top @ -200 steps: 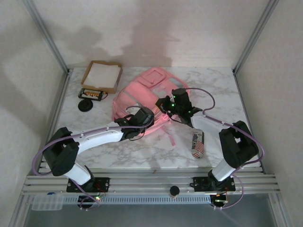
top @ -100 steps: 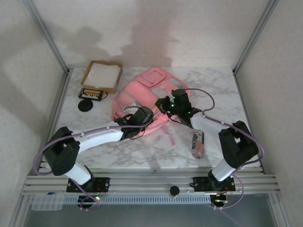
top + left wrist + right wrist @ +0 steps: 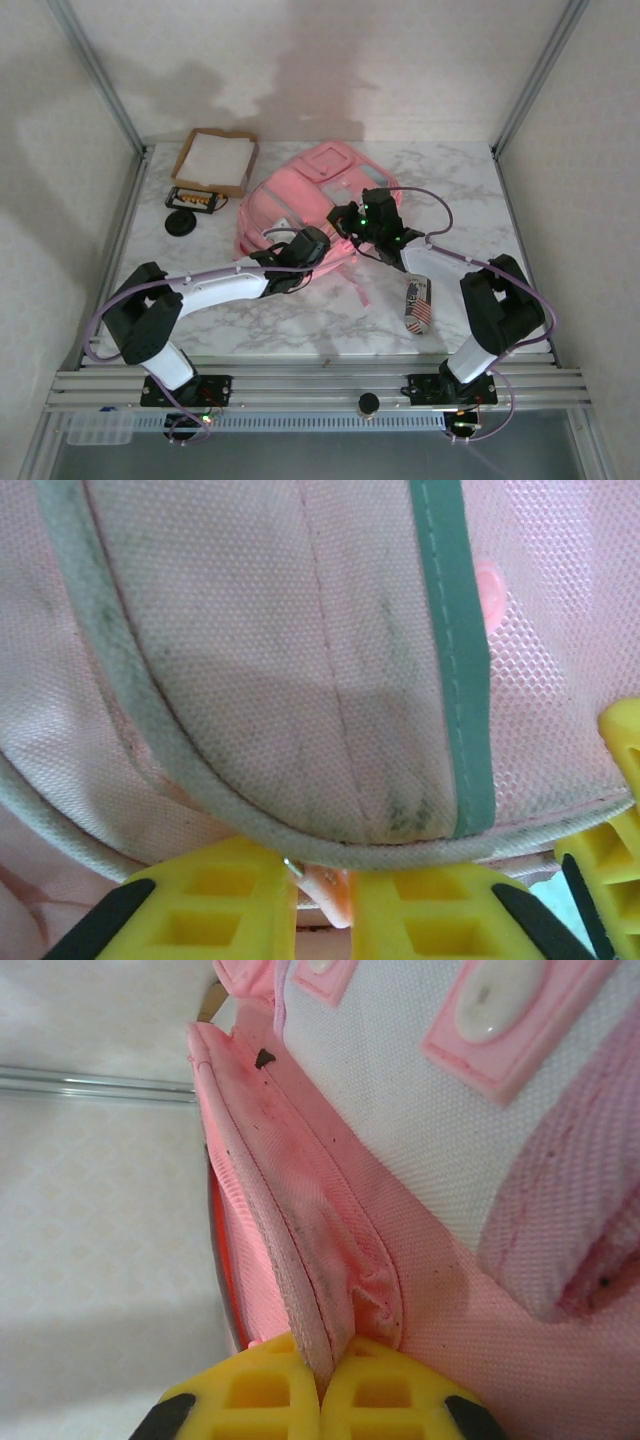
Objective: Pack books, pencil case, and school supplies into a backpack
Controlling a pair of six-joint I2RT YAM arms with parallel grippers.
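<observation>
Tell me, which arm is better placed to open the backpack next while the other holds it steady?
Left, probably. The left pincer pinches a small pink tab, likely a zipper pull, at a seam of the backpack. The right pincer is shut on a fold of pink fabric, good for bracing.

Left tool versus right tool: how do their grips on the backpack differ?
The left tool pinches a small pink tab under a grey-lilac piped edge; the right tool clamps a pink fabric fold. The left tool's fingers stand slightly apart around the tab; the right tool's nearly touch. Both are closed on the backpack.
</observation>
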